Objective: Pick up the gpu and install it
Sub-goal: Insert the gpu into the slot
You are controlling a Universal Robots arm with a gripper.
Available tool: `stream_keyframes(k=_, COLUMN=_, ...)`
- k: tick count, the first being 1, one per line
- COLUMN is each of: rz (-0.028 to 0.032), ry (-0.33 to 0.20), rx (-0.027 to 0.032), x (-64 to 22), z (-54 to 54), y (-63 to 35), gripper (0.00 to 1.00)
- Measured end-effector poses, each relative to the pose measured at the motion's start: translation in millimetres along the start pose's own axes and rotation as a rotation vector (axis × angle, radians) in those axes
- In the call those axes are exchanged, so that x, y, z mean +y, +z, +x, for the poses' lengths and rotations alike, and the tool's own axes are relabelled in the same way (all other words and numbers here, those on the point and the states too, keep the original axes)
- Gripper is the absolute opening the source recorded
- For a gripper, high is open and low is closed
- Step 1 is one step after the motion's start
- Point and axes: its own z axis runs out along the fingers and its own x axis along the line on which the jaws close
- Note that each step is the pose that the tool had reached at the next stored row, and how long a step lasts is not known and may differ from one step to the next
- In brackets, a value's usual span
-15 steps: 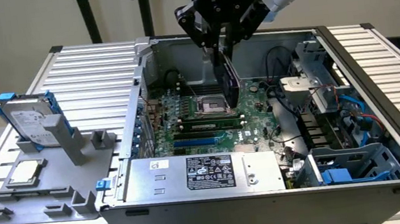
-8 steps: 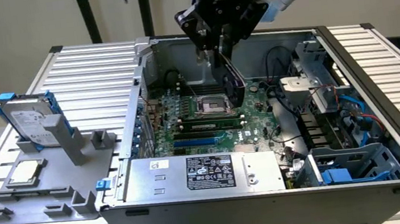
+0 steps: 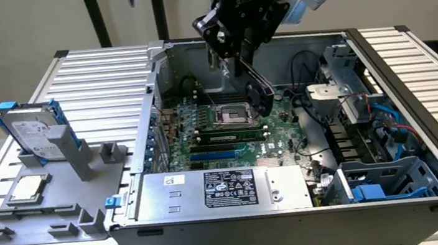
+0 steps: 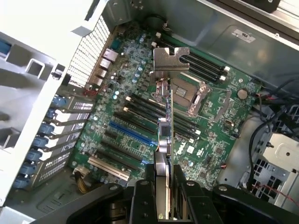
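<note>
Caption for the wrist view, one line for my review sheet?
Claw shut on the gpu, held edge-on above the motherboard inside the open computer case.

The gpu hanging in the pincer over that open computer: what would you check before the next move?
1. gpu gripped by the pincer: ok, jaws shut on its edge.
2. gpu over the motherboard of the open case: ok.
3. gpu seated in a slot: not ok, it hangs above the board.
4. Blue slot free of other cards: ok.
5. gpu lined up with a slot: cannot tell.
6. Hard drive and CPU chip outside the case: ok, both on the gray tray.
</note>
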Motion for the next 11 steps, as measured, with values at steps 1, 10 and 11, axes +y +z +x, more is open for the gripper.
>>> stream_keyframes(k=1, rz=-0.0003, ry=-0.018, rx=0.001, x=0.0, z=0.0, y=0.4, gripper=0.27)
stream_keyframes(k=10, rz=-0.0034, ry=-0.181, rx=0.01, x=-0.2, z=0.1, y=3.8, gripper=0.27)
stream_keyframes(k=11, rz=-0.0037, ry=-0.199, rx=0.011, x=-0.2, z=0.1, y=4.3, gripper=0.27)
